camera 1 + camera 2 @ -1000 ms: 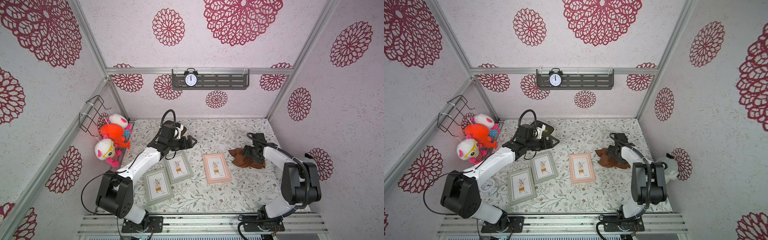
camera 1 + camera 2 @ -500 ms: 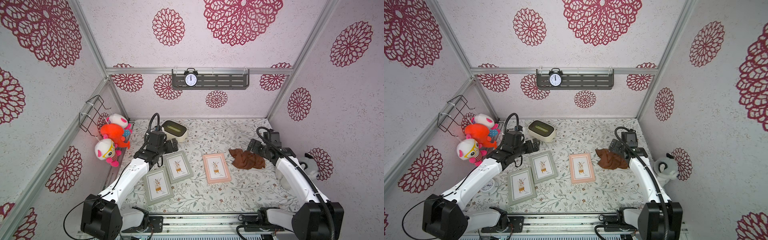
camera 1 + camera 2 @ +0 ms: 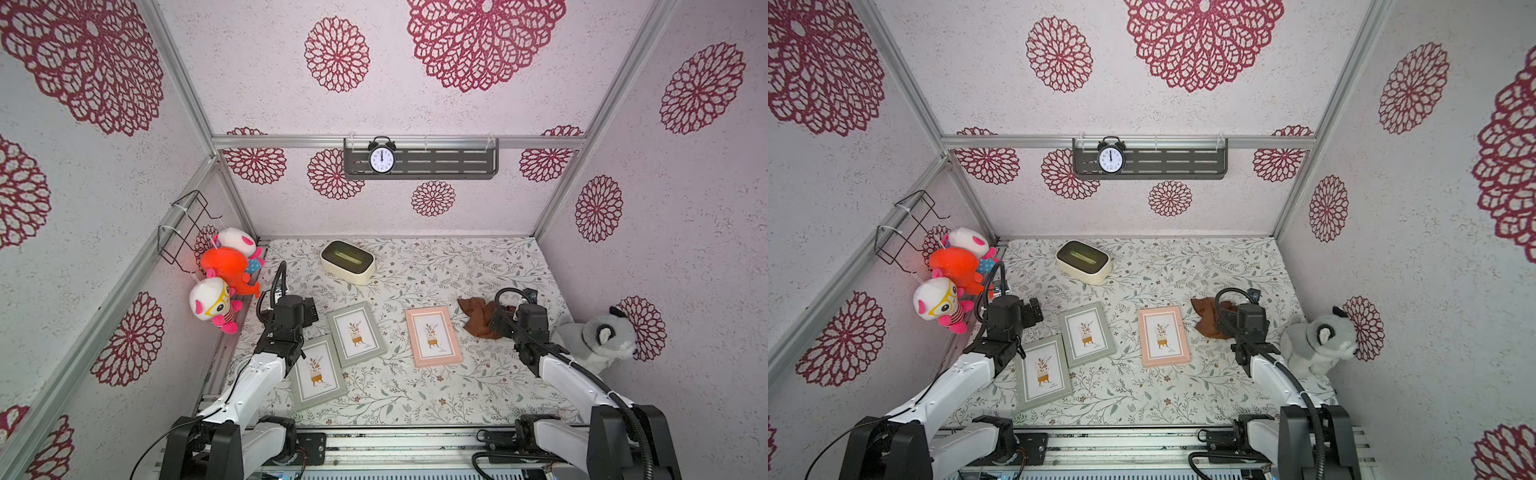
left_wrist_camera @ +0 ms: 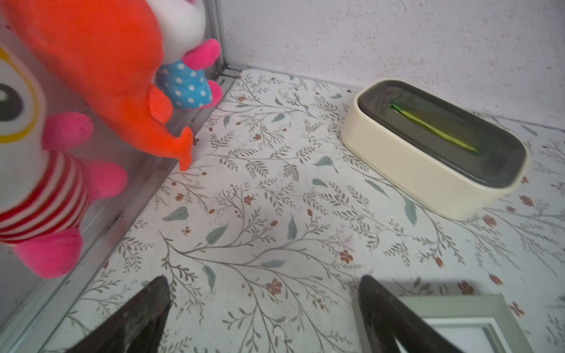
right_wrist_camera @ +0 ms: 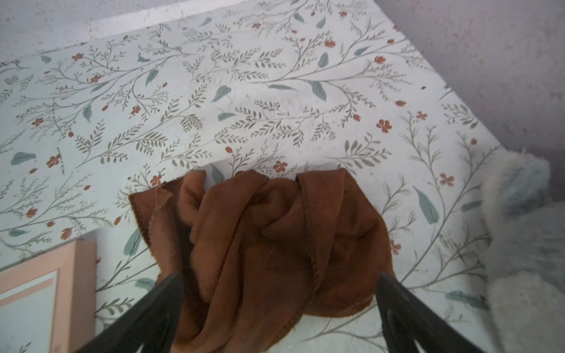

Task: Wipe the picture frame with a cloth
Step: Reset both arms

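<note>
The cloth (image 3: pixel 477 318), a rust-brown rag, is seen crumpled in a loose heap on the floral worktop (image 3: pixel 415 395), on its right-hand part and just beside the upper right corner of the pink picture frame (image 3: pixel 432 336). A thin strip of worktop is left between the two in both top views. The frame is laid flat, face up.

The right gripper (image 5: pixel 279 275) is held wide open over the near part of the cloth. In the right wrist view its two dark fingers (image 5: pixel 153 311) are set on either side of the heap, with the folds of the cloth (image 5: pixel 260 244) bunched between them. No grip is made on the fabric; whether the fingertips touch it cannot be told.

The left gripper (image 4: pixel 261 279) is likewise spread wide and nothing is carried in it. It is poised over bare worktop near the left wall, just beside the upper of two grey-green frames (image 3: pixel 356 333); a corner of that frame (image 4: pixel 458 324) is caught beside one finger in the left wrist view. The second grey-green frame (image 3: pixel 318 372) is placed nearer the front edge, touching the first.

A cream box with a dark lid (image 3: pixel 348 262) is set near the back wall. Plush toys (image 3: pixel 224 266) are hung on the left wall, and a grey plush animal (image 3: pixel 594 336) is sat against the right wall, near the cloth.
</note>
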You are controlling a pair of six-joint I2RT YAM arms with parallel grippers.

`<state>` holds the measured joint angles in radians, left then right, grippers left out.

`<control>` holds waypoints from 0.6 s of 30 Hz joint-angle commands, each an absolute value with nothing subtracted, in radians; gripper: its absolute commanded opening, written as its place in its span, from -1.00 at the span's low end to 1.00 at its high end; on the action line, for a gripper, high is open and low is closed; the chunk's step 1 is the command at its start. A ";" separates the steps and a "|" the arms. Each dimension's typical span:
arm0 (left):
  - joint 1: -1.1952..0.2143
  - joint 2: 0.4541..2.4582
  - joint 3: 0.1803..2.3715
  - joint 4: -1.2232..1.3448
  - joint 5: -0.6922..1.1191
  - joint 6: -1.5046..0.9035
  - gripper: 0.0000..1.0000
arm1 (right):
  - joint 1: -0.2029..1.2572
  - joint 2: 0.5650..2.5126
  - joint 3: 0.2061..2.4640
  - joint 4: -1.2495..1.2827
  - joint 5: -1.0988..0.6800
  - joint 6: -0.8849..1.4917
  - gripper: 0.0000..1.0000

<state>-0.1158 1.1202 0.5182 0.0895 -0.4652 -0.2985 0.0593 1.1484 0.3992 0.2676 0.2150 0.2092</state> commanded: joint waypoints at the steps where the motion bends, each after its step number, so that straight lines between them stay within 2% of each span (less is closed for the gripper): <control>1: -0.061 1.091 0.468 0.292 -0.513 -0.232 0.97 | 0.051 1.187 0.317 0.663 0.295 0.077 0.97; 7: 0.017 1.128 0.358 0.548 -0.440 -0.208 1.00 | 0.026 1.310 0.254 0.934 0.268 0.028 0.97; 13: 0.019 1.371 0.336 0.883 -0.445 -0.105 0.99 | 0.002 1.370 0.248 1.049 0.205 0.047 0.97; 18: 0.026 1.508 0.334 1.017 -0.414 -0.089 0.96 | 0.009 1.478 0.188 1.267 0.166 0.027 0.98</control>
